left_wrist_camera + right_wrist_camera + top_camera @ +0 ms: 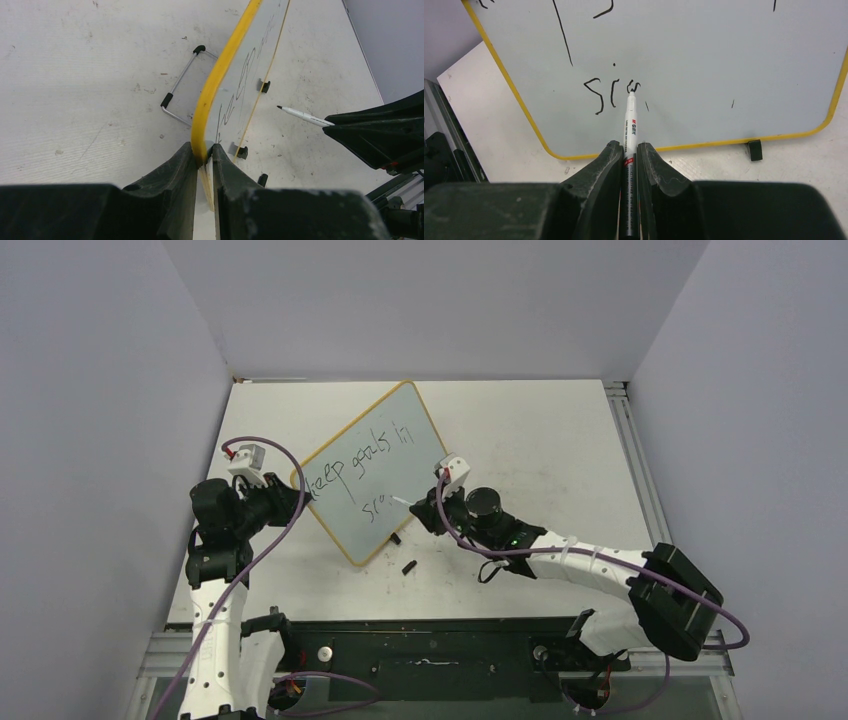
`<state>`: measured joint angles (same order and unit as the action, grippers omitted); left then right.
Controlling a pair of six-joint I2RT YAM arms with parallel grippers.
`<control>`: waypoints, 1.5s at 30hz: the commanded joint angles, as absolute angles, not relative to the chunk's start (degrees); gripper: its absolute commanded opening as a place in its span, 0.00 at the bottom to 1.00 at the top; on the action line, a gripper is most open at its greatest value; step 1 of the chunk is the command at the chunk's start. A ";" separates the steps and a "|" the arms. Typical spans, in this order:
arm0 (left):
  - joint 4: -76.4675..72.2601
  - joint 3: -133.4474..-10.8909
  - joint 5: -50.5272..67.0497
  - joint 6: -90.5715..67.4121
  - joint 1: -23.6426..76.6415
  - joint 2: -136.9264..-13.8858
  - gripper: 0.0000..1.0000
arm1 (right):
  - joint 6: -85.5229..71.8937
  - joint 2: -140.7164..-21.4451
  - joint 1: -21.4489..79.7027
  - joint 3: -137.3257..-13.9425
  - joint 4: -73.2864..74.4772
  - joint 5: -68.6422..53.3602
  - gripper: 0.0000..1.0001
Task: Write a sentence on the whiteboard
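The whiteboard [385, 455] lies slanted at mid-table, pale with a yellow rim [215, 85]. My left gripper [298, 490] is shut on its lower-left edge, the rim pinched between the fingertips [204, 150]. The sentence [355, 465] reads "keep goals in" on one line, with "si" and a partly drawn letter [611, 95] below. My right gripper [628, 146] is shut on a white-and-black marker [629, 125]. The marker's tip is held off the whiteboard [724, 50] at that last letter. In the left wrist view the marker [305, 116] pokes in from the right.
A small black cap [408, 566] lies on the table near the board's bottom corner. A wire stand [177, 90] sticks out behind the board. A black foot [753, 150] sits under the board's near edge. Grey walls close in the table; a rail [630, 440] runs along its right side.
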<state>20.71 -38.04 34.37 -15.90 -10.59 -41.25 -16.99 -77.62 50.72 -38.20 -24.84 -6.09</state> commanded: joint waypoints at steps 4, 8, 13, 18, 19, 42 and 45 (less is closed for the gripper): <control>18.90 -38.69 34.29 -15.38 -10.31 -40.71 0.14 | -15.89 -78.18 51.06 -41.63 -29.17 -4.92 0.05; 18.90 -38.76 34.29 -15.38 -10.29 -40.85 0.14 | -16.24 -79.53 51.06 -41.84 -30.58 -5.87 0.05; 18.90 -38.74 34.35 -15.38 -10.30 -40.82 0.14 | -16.54 -80.87 51.02 -42.16 -31.48 -6.75 0.05; 18.90 -38.76 34.33 -15.38 -10.31 -40.80 0.14 | -16.75 -82.14 51.02 -42.25 -32.34 -6.86 0.05; 18.90 -38.74 34.28 -15.38 -10.34 -40.81 0.14 | -16.74 -82.39 51.04 -42.27 -32.44 -6.92 0.05; 19.07 -38.76 34.27 -15.29 -10.34 -40.65 0.14 | -17.09 -86.34 51.02 -42.72 -35.35 -6.81 0.05; 19.15 -38.76 34.28 -15.29 -10.29 -40.67 0.14 | -17.14 -86.70 50.96 -42.31 -35.66 -6.31 0.05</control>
